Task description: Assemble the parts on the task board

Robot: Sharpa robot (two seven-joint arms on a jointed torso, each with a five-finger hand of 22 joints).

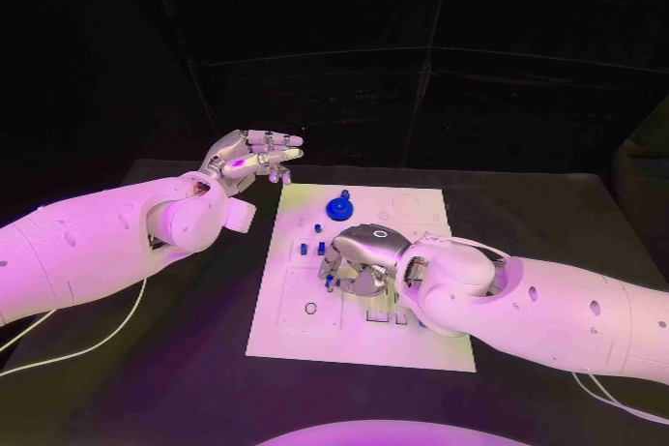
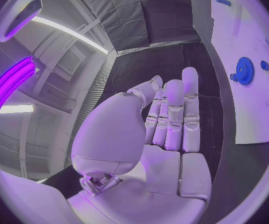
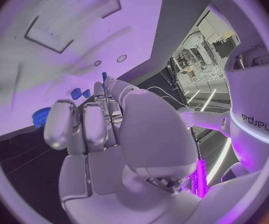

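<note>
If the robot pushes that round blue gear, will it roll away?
Probably not: the blue gear lies flat on the task board, so it would likely slide. It looks like stiff plastic, probably light. Its toothed rim may give fingers some grip.

The gear [image 1: 339, 207] lies on the task board's [image 1: 419, 344] far end, small parts [image 1: 303, 250] nearer.

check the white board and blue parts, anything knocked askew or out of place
Nothing stands out. The white task board lies flat on the black table, the blue gear sits on it, and small blue pegs stand upright beside the right hand.
</note>
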